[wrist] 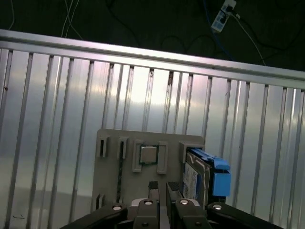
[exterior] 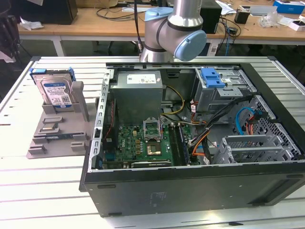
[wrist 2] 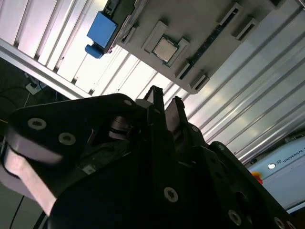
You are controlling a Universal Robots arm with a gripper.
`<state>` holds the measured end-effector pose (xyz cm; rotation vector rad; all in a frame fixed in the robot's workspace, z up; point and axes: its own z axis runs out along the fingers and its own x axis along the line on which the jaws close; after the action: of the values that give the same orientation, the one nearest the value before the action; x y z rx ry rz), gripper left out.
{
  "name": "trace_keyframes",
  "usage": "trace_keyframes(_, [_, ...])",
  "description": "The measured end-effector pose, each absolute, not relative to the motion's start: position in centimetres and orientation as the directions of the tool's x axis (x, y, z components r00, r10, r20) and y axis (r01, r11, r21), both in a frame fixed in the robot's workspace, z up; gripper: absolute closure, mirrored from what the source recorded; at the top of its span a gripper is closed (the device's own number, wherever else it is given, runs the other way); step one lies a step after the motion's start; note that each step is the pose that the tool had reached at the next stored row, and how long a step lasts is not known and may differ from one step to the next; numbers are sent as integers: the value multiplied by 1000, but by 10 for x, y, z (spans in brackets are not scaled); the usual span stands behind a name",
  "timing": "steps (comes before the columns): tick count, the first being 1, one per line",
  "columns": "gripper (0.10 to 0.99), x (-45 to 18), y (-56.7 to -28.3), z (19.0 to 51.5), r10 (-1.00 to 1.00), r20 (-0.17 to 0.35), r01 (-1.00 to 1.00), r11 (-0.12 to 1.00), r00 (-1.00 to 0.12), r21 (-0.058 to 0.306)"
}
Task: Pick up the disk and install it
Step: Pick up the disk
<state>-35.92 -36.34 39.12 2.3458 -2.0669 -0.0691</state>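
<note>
Pincer (wrist: 162, 190) narrowly parted, holding nothing. It hangs above the stand (wrist: 109, 191), off to one side of the disk (wrist: 193, 177). Disk stands on edge in the stand, on the bench (exterior: 28, 181), exterior view's left.

Step, my judgement: approach for the pick. A grasp calls for centring on the disk's top edge, clear of the post (exterior: 85, 102).

Open case (exterior: 190, 191) stands beside the stand; cables (exterior: 209, 136) crowd the cage (exterior: 224, 93).

Silver disk (exterior: 53, 88) at ten o'clock in the exterior view — white-and-blue label (exterior: 56, 95), blue rails (exterior: 70, 75) — grey stand (exterior: 57, 136); ribbed silvery table (exterior: 47, 183); black case (exterior: 190, 193), green board (exterior: 138, 143), blue latch (exterior: 212, 77).
</note>
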Motion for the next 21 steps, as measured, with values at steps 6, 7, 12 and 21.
trace_keyframes(6, [604, -359, -363, 391, -992, -24, -991, -126, 125, 40])
trace_keyframes(7, [604, -359, -363, 391, -992, -24, -991, -126, 125, 40])
trace_keyframes(12, [604, -359, -362, 391, -992, -24, -991, -126, 125, 40])
trace_keyframes(21, [604, -356, -320, 391, -992, -24, -991, -126, 126, 40])
